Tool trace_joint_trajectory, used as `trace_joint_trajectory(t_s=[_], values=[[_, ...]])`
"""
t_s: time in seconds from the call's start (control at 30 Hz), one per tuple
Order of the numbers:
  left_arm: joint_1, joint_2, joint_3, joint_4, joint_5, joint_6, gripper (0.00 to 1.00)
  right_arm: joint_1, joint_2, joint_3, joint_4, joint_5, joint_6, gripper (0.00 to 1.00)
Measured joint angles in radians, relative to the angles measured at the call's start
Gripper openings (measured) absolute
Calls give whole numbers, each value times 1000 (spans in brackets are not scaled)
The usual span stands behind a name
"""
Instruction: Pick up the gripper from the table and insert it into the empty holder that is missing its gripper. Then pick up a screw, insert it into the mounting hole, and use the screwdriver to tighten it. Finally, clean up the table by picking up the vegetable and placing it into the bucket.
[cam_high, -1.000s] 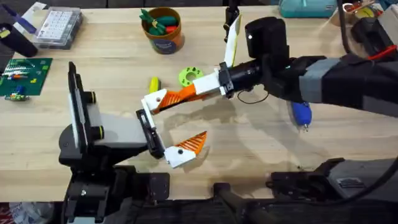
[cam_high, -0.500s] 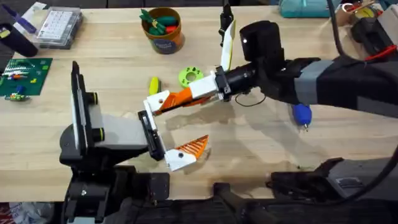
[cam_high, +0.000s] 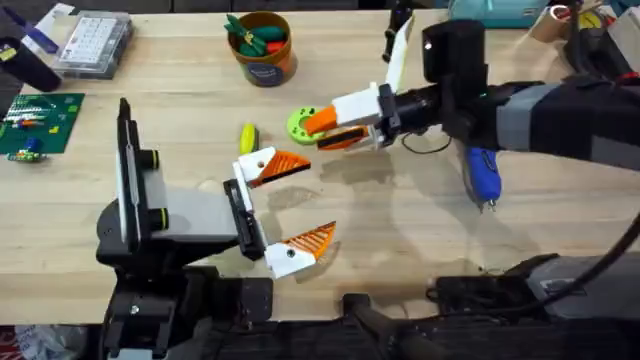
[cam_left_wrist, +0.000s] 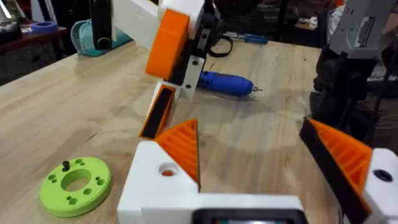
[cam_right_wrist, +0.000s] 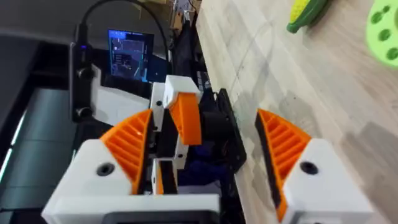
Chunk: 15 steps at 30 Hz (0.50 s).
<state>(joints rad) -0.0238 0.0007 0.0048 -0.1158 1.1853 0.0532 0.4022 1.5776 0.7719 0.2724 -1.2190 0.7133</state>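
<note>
Up on the holder (cam_high: 238, 207), the gripper (cam_high: 272, 165) now sits at the far end, across from the other ribbed finger (cam_high: 305, 243), so the left gripper (cam_high: 285, 205) is spread wide with nothing in it. The right gripper (cam_high: 322, 130) hangs open and empty near the green disc (cam_high: 301, 123). The vegetable (cam_high: 247, 136) lies on the table (cam_high: 400, 230), well short of the bucket (cam_high: 262, 48), and the screwdriver (cam_high: 483, 177) lies under the right arm.

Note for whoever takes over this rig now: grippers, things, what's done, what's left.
Left gripper: open, empty.
Right gripper: open, empty, near the green disc with holes.
Orange ribbed finger on white base sits on the black upright holder: insertion looks done.
Left to do: screw it, tighten with the blue pen-shaped screwdriver lying on the light wooden table; small yellow-green toy vegetable into the orange-brown bucket.
</note>
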Motion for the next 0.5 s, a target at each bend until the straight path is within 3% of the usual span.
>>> trace_joint_trajectory(t_s=[0.13,0.5], values=[[0,0,0,0,0,0,991,-46,0,0,-2,-26,-14,986],[0,0,0,0,0,0,991,-91,0,0,-2,-44,-41,987]])
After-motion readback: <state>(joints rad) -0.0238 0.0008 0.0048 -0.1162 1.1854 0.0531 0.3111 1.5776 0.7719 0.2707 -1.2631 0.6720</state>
